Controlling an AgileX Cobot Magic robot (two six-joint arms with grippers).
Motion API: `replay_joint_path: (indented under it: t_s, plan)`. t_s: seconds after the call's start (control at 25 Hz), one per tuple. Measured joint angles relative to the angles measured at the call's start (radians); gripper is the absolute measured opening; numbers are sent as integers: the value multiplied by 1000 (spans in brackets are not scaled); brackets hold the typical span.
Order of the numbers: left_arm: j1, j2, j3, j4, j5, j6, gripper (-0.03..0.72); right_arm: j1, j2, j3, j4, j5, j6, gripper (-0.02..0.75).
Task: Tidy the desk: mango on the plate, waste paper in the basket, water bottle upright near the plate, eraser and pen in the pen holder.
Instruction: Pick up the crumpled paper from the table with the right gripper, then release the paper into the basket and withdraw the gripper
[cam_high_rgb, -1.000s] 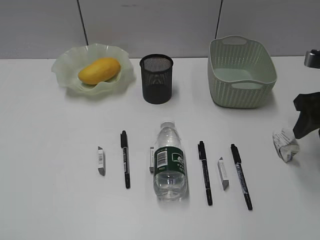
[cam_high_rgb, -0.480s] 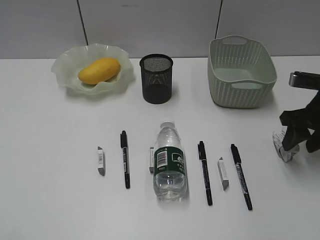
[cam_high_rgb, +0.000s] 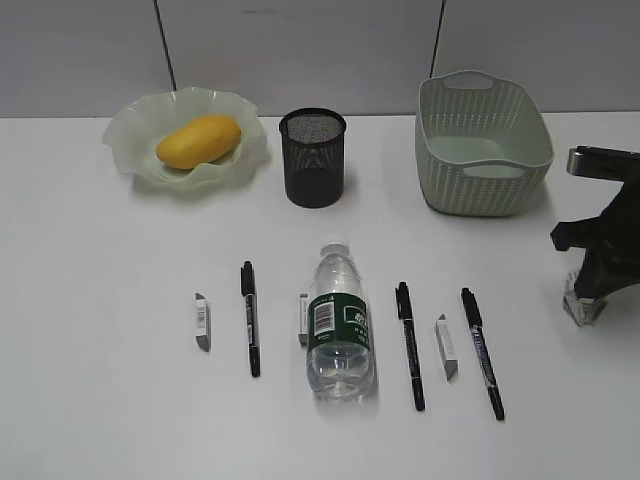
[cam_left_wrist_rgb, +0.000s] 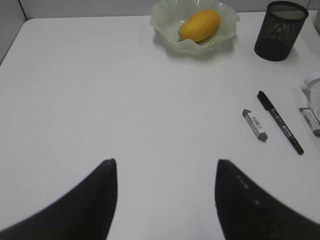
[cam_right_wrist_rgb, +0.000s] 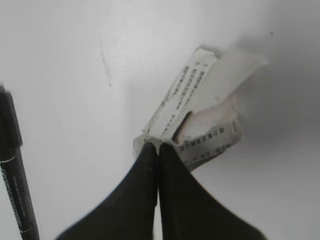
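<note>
The waste paper lies on the white desk at the far right. My right gripper is shut, its tips pinching the paper's near edge; from outside, the gripper hides most of the waste paper. The mango lies in the plate. On its side at the middle lies the water bottle. Three pens and three erasers lie in a row. The pen holder and basket stand behind. My left gripper is open over bare desk.
A grey partition wall runs behind the desk. In the left wrist view the plate, mango, pen holder, two erasers and one pen lie ahead and to the right. A pen lies left of the right gripper.
My right gripper has come down onto the waste paper and closed from open to shut on its edge. Nothing else has moved.
</note>
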Motion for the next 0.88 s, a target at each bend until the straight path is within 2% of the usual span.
replay_joint_path:
  t_s: [0.16,0.44,0.68,0.88]
  plan:
    - [0,0,0,0,0,0,459,0,-37,-1,5,17,-2,14]
    - [0,0,0,-1,-1,0,454,30,-266,-58,4,21,-3,14]
    - [0,0,0,-1,-2,0,452,107,-226,-347,44,17,-4,14]
    - [0,0,0,-1,-2,0,452,124,-30,-632,55,86,-2,14]
